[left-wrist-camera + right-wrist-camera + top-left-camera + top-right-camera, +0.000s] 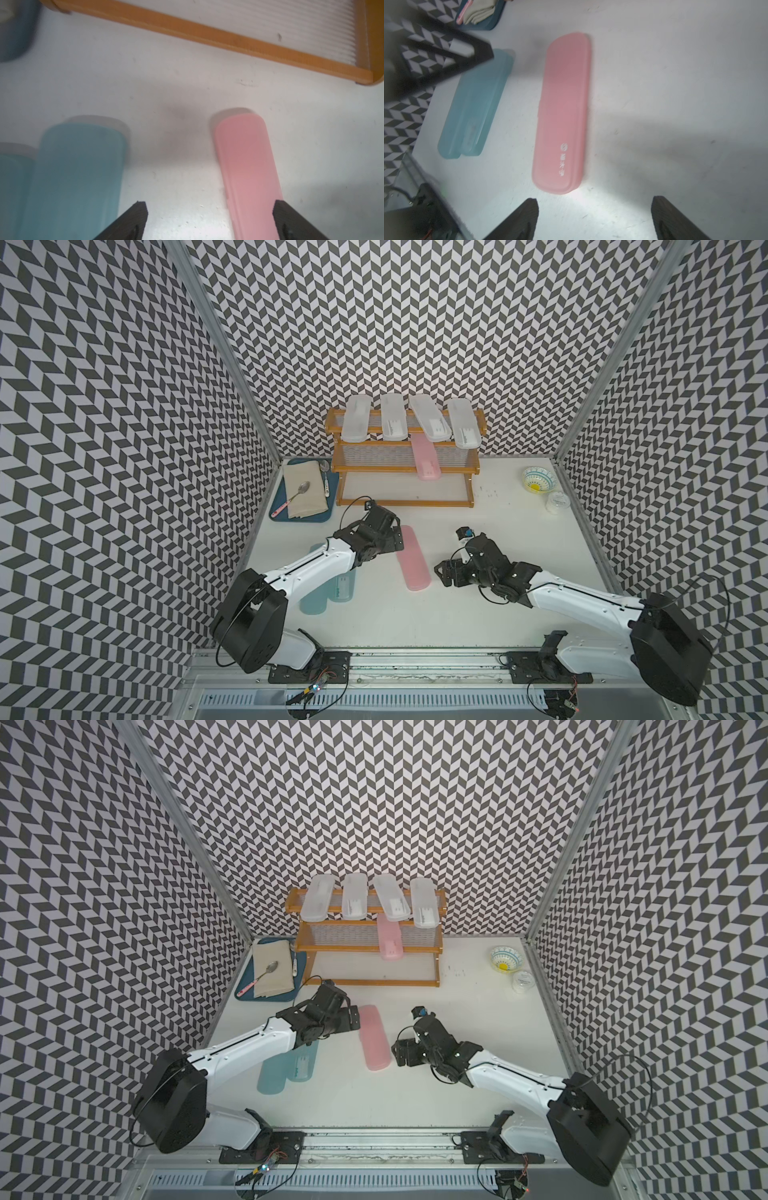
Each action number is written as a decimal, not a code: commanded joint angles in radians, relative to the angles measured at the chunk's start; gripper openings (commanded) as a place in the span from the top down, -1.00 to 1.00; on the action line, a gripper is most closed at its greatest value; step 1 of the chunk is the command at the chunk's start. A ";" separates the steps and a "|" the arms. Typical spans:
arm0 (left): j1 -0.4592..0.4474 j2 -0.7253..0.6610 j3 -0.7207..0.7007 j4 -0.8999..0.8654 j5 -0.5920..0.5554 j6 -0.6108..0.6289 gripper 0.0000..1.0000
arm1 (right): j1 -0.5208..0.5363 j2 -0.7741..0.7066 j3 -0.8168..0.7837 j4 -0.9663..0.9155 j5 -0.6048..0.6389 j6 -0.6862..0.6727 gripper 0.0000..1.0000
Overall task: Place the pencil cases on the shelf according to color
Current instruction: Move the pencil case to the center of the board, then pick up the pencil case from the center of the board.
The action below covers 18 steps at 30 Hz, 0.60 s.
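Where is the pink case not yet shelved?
In both top views the pink case lies on the table, right of the blue cases, in front of the shelf.

The shelf [405, 502] is a three-tier stepped rack with an orange-brown wooden frame and pale mesh tiers. It stands at the far middle of the table. Four frosted white cases [356, 418], [394, 416], [430, 418], [463, 423] lie side by side across its top tier, their near ends overhanging the front rail. The third from the left is angled. A pink case [424, 458] lies on the middle tier, right of centre, and its labelled near end juts over that rail. A second pink case [412, 558] lies flat on the table in the middle, with white printing toward one end. Two teal cases [314, 601], [344, 587] lie close together, flat at the near left and partly hidden.
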 commanded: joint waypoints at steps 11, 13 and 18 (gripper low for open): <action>0.309 -0.167 -0.022 0.003 0.032 0.206 -0.99 | 0.187 0.277 0.181 -0.028 0.089 0.083 -0.89; 0.366 -0.167 -0.016 0.027 0.102 0.211 -0.99 | 0.189 0.310 0.224 -0.067 0.124 0.076 -0.91; 0.455 -0.146 0.002 0.062 0.209 0.230 -0.99 | 0.203 0.375 0.291 -0.124 0.172 0.065 -0.91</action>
